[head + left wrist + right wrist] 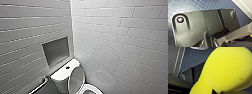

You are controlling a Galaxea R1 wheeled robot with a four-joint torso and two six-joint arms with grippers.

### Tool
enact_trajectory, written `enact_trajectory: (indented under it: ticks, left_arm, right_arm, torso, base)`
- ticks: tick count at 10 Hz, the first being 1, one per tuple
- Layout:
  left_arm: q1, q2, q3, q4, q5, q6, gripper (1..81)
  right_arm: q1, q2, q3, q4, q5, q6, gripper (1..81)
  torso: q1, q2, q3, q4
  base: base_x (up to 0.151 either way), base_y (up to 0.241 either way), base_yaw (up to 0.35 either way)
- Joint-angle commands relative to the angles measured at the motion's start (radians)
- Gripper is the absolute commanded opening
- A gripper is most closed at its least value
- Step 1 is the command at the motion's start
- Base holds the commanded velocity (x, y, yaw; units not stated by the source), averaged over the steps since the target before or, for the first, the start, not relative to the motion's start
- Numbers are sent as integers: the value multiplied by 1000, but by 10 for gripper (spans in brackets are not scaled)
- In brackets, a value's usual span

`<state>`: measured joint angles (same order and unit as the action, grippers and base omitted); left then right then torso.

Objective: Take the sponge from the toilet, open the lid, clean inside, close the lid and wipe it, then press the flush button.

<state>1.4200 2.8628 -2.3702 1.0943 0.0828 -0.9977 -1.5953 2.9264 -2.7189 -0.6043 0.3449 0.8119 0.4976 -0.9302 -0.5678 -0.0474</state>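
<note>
The white toilet [62,75] stands in the corner at the bottom of the head view. Its oval lid [76,80] is raised upright against the tank, and the open bowl rim [91,89] shows at the picture's lower edge. The small dark flush button [67,67] sits on top of the tank cover. The bright yellow sponge [226,72] looms very close in the right wrist view, above blue floor tiles, with my right gripper shut on it. In the left wrist view, the robot's own dark plate hangs over the blue floor.
White tiled walls meet in a corner behind the toilet. A square recessed niche [55,50] is set in the left wall above the tank. A metal rail [40,86] runs along that wall, low down. The floor is small blue tiles [186,6].
</note>
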Motion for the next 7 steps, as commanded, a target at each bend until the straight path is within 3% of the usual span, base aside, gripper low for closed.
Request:
enact_trajectory:
  ticks: [1,2,4,5,6,7]
  left_arm:
    - [-42,39,-74,-10,37,-4,811]
    - [-40,62,-120,-11,35,-12,811]
    - [-26,98,-198,-54,35,-16,811]
    - [-17,110,-227,-93,35,-16,811]
    - [-8,118,-239,-111,37,-16,811]
    - [-5,120,-239,-120,38,-16,811]
  right_arm:
    - [123,62,1,-16,-450,-7,10]
    - [140,74,2,-5,-544,-7,10]
    - [130,78,-1,18,-561,-11,10]
    - [119,78,-2,37,-555,-45,10]
    - [113,78,-2,107,-552,-120,10]
    - [114,78,-4,280,-552,-302,10]
  torso:
    - [0,0,0,0]
    - [0,0,0,0]
    - [0,0,0,0]
    - [0,0,0,0]
    - [0,0,0,0]
    - [0,0,0,0]
  base:
    - [0,0,0]
    - [0,0,0]
    - [0,0,0]
    - [0,0,0]
    - [0,0,0]
    - [0,0,0]
